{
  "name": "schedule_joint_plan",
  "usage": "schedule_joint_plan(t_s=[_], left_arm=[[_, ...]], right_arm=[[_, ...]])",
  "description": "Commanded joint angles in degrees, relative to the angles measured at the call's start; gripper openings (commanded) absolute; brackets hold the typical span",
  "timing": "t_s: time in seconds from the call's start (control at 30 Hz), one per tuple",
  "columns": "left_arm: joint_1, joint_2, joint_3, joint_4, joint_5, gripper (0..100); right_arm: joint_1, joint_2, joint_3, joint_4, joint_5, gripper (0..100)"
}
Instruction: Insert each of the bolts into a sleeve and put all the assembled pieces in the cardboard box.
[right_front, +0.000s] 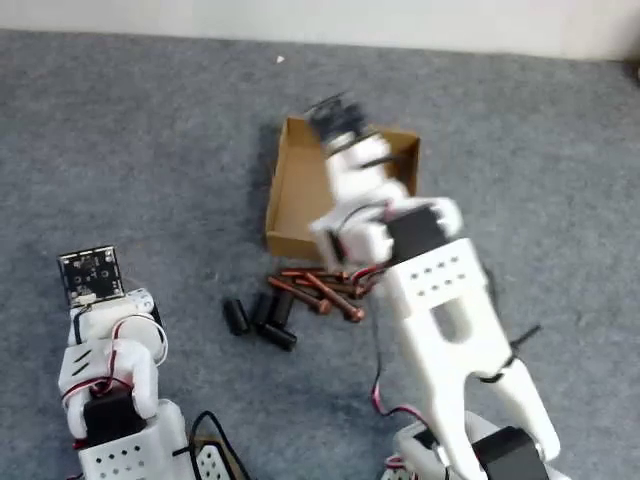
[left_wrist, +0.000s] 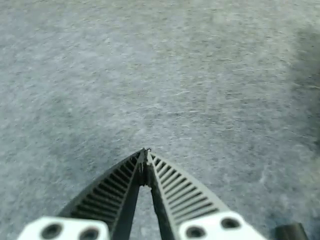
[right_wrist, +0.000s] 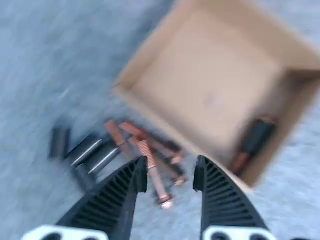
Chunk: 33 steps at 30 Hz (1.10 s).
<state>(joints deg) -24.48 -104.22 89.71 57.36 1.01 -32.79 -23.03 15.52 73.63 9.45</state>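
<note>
Right end effector (right_wrist: 170, 172) open over the cardboard box (right_front: 292, 195); left end effector (left_wrist: 146, 155) closed, empty. Bolts (right_front: 320, 288) appear rigid, light, prone to rolling: grip across mid-shank.

The whole surface is covered by a grey carpet (right_front: 140, 140) of short, felt-like pile, and it is evenly lit. Along the carpet's far edge a pale band (right_front: 300, 18) is seen, smooth and plain. A small white speck (right_front: 280, 59) is found on the carpet just inside that edge.
</note>
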Motion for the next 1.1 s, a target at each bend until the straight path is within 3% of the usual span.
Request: schedule_joint_plan(t_s=[0.0, 0.43, 0.93, 1.07], left_arm=[[-1.5, -0.3, -1.5, -1.5, -1.0, 1], [-1.2, -0.3, -1.5, -1.5, -1.0, 1], [-1.1, -0.3, -1.3, -1.5, -1.0, 1], [-1.1, -0.3, -1.3, -1.5, -1.0, 1]], right_arm=[[-8.4, 0.0, 3.6, -0.6, 0.6, 13.2], [-20.3, 10.2, 16.5, -13.7, 0.7, 12.7], [-20.4, 29.5, 15.9, -17.8, 3.5, 12.6], [-20.4, 31.8, 14.7, -17.9, 5.9, 3.2]])
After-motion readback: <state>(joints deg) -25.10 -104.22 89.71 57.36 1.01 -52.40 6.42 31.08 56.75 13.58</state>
